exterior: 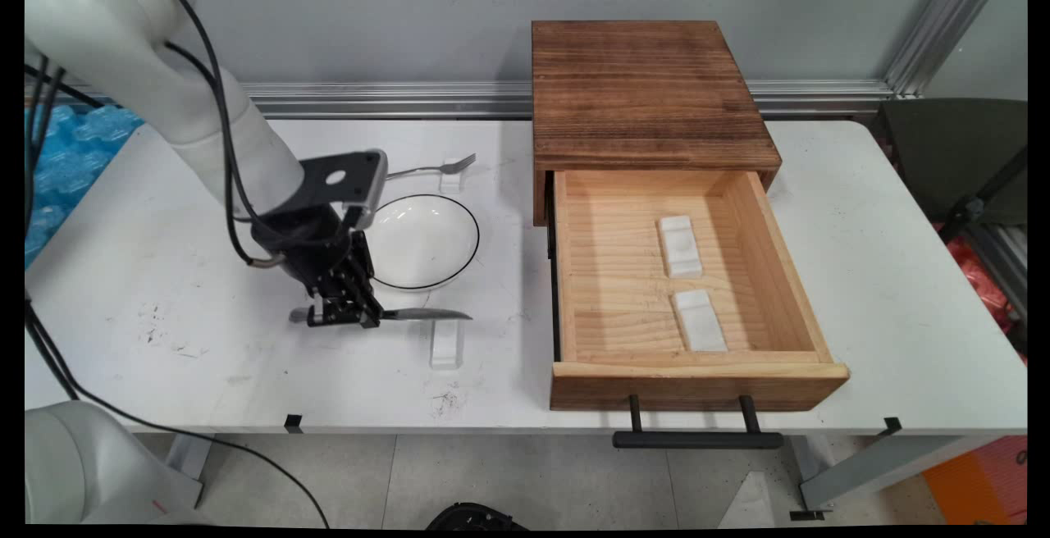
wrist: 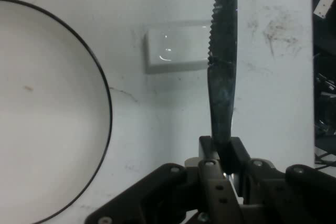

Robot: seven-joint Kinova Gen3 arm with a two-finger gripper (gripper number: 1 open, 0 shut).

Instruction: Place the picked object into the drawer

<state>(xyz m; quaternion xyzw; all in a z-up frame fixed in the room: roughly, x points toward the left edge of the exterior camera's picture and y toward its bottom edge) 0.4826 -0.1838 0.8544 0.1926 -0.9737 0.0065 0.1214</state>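
Open drawer (exterior: 697, 374) with two rests (exterior: 691, 284).

I see the white table (exterior: 861, 275), scuffed in places, carrying a white bowl (exterior: 422, 241) with a black rim, a fork (exterior: 431, 167) on a small white rest (exterior: 450, 174) behind it, and a wooden drawer box (exterior: 648, 95)
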